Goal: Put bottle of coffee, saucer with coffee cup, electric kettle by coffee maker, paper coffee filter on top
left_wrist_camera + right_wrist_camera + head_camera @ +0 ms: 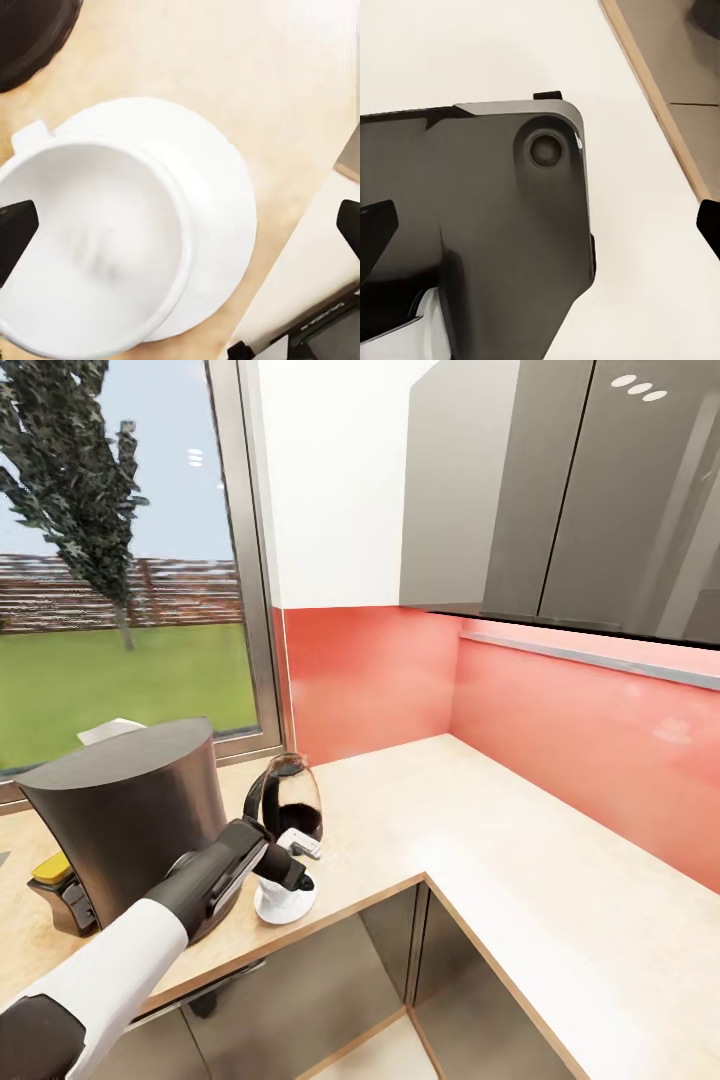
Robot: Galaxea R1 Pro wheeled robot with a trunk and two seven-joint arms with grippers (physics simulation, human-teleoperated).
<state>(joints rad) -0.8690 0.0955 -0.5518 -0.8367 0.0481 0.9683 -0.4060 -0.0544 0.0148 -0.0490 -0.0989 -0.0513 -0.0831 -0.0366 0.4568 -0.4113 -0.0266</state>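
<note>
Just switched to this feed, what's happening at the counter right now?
The left gripper hangs open right over the coffee cup, which sits on the saucer on the kitchen countertop, near its front edge. The fingers stand wide on either side of the cup and do not appear to be closed on it. The coffee maker stands just beside it, with the electric kettle behind the cup. A yellow-lidded bottle of coffee peeks out at the coffee maker's far side.

Left arm at the countertop [520, 840] corner
Coffee maker [135, 815] — kettle [290, 800] beside it, saucer [285, 905] near the edge.
</note>
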